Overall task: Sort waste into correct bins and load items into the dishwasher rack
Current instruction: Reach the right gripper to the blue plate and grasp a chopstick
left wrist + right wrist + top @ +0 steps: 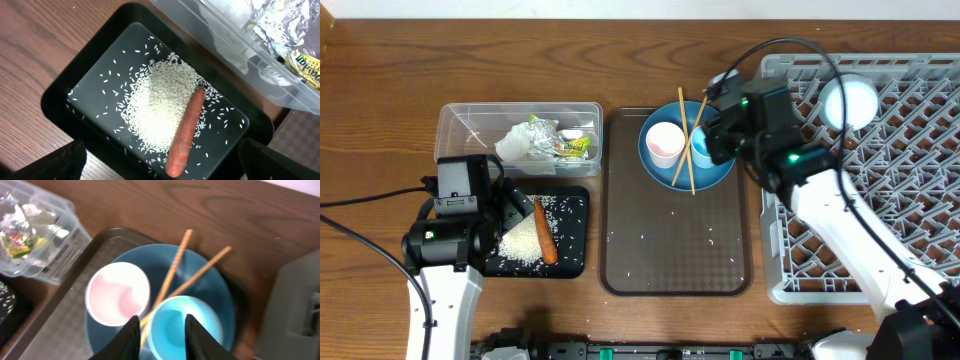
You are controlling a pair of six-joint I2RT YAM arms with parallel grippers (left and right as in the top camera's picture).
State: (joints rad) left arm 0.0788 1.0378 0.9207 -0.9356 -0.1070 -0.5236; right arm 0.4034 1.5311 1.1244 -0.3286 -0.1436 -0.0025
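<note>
The carrot (545, 232) (186, 131) and a heap of rice (520, 245) (155, 110) lie in the black tray (570, 258) (100, 60). My left gripper (515, 205) (162, 167) hovers open over the black tray. Crumpled paper (520, 145) (280, 22) and a yellow-green wrapper (570, 147) (307, 62) sit in the clear box (460, 125) (225, 45). On the blue plate (660, 170) (145, 255) stand the pink cup (666, 140) (117, 294) and the light blue cup (700, 150) (167, 317), with chopsticks (683, 140) (175, 270) between them. My right gripper (705, 145) (161, 335) hangs partly open above the blue cup's rim, holding nothing.
The plate rests on the brown serving tray (670, 250) (75, 275), which has scattered rice grains. The grey rack (910, 180) (295, 305) fills the right side, with the white bowl (848, 102) in its far part. My right arm crosses the rack's left edge.
</note>
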